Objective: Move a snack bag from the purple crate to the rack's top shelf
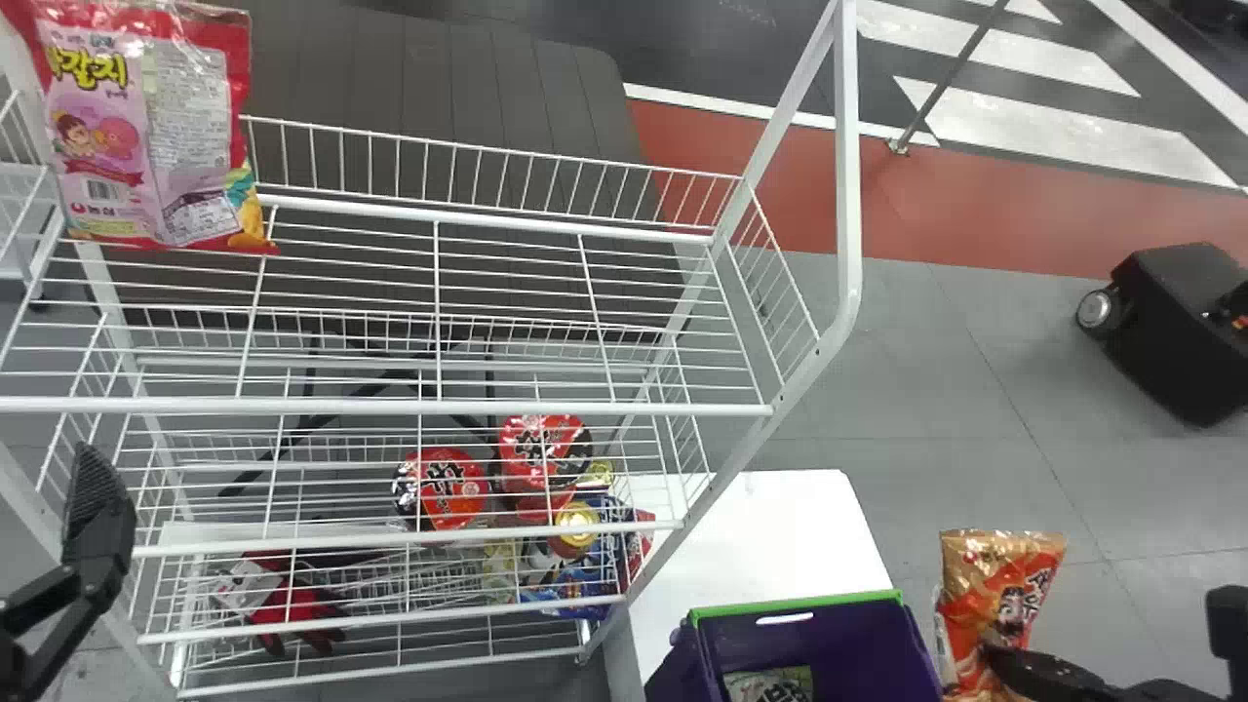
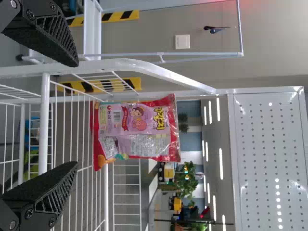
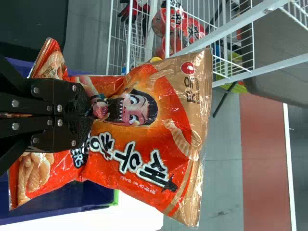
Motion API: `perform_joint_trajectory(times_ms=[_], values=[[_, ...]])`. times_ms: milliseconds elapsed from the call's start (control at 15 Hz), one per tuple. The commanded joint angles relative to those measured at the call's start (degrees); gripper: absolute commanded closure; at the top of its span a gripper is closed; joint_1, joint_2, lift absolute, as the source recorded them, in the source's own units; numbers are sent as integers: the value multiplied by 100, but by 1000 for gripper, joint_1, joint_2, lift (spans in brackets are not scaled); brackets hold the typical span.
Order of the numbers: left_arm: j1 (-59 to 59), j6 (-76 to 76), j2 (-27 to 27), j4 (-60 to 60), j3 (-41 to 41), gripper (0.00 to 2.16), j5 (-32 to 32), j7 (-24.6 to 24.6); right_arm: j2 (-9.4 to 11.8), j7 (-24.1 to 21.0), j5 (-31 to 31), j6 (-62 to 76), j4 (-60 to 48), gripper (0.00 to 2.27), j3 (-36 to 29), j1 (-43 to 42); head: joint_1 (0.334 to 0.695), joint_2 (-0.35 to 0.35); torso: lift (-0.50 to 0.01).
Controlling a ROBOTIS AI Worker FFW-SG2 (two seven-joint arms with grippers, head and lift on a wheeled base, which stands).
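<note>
Noting layout: rack (image 1: 843,195), its top shelf (image 1: 390,406) left of and beyond the bag; side rail (image 1: 777,261) between, room right of the pink bag (image 1: 156,127). Purple crate (image 1: 858,648) just left of the upright snack bag (image 1: 996,585), pinched by the nearer right gripper (image 3: 91,113). Left gripper (image 2: 77,114) spread wide, idle beside rack.

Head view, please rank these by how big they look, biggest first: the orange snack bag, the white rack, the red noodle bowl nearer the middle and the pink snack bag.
1. White rack
2. Pink snack bag
3. Orange snack bag
4. Red noodle bowl
</note>
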State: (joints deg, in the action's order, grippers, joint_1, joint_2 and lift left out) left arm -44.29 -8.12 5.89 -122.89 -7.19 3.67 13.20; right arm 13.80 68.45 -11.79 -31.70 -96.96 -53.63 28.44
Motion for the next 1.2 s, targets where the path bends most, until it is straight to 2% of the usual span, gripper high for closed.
perform_joint_trajectory(times_ms=[0,667,933,1133], values=[[-1,0,0,19,-11,83,20,7,0,20,81,-7,-34,2132,-25,30,695,-350,-15],[-18,0,0,2,-28,83,37,34,-18,283,327,-218,-236,2132,-227,39,695,-350,9],[-1,0,0,81,-28,83,64,34,-123,988,714,-1220,-1264,2132,-719,39,695,-350,1],[8,-18,0,169,-28,83,64,34,-114,988,1092,-2679,-2389,2132,-1256,-304,695,-350,1]])
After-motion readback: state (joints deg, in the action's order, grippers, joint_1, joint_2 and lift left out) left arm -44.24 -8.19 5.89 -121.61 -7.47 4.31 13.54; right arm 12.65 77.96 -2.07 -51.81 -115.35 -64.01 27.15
